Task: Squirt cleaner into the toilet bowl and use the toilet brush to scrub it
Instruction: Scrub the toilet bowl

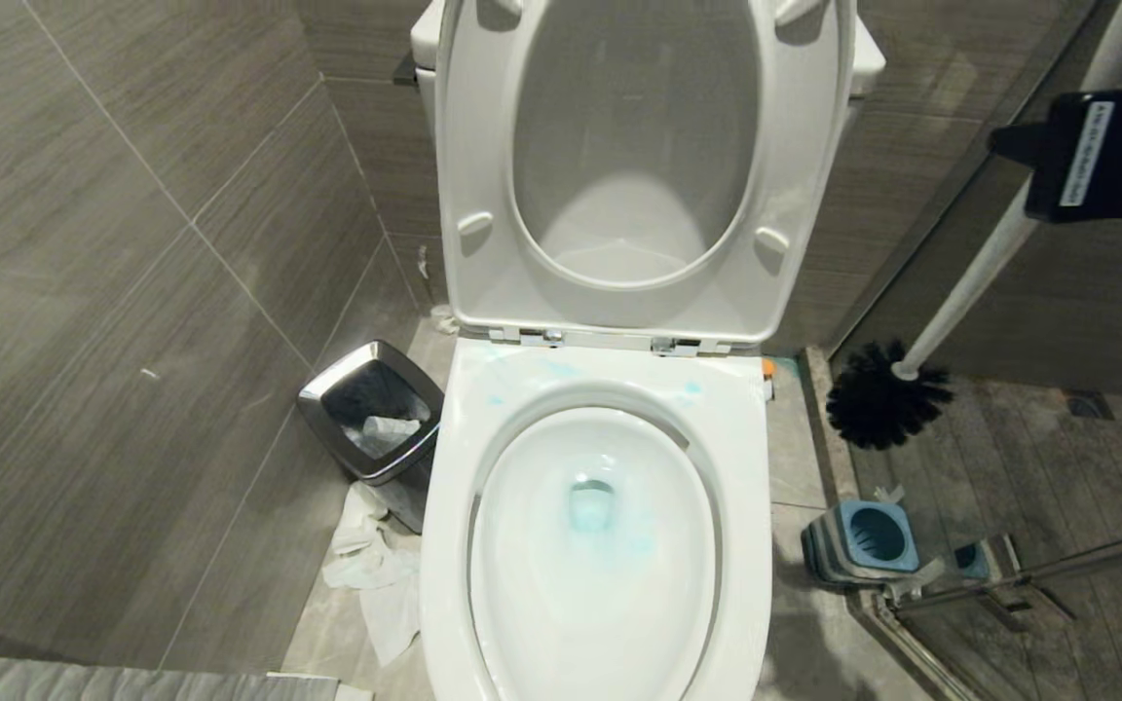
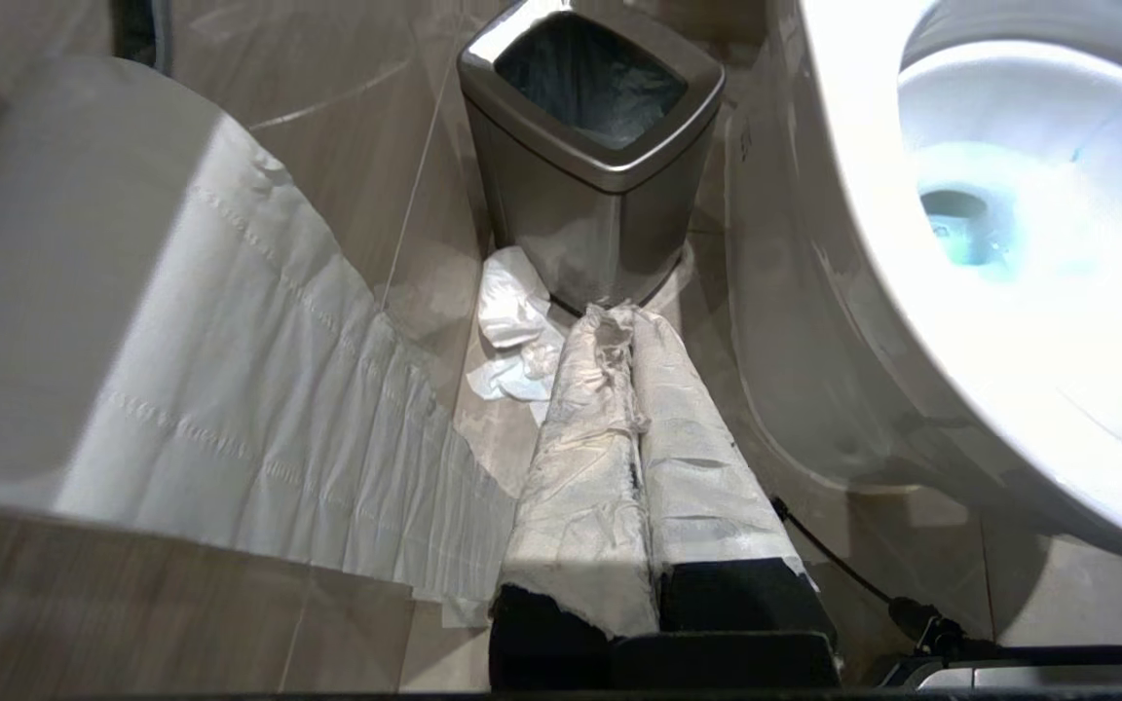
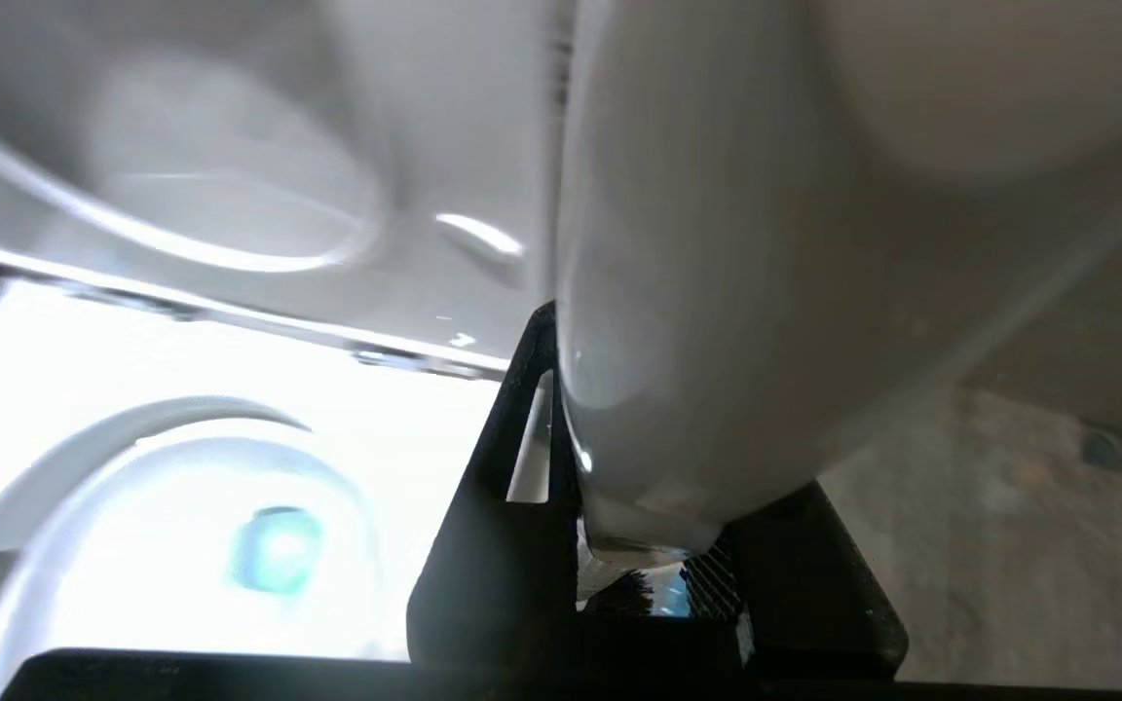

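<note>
The white toilet bowl stands in the middle of the head view, seat and lid raised. Cleaner tints the water at the drain pale blue, with faint blue spots on the back rim. My right gripper, at the upper right, is shut on the white handle of the toilet brush. Its black bristle head hangs in the air to the right of the bowl, above the floor. In the right wrist view the handle fills the space between the black fingers. My left gripper is shut and empty, low beside the bowl.
A square blue-and-grey brush holder stands on the floor right of the toilet, by a glass door frame. A steel-rimmed bin sits left of the bowl with crumpled paper in front. A toilet roll hangs near my left arm.
</note>
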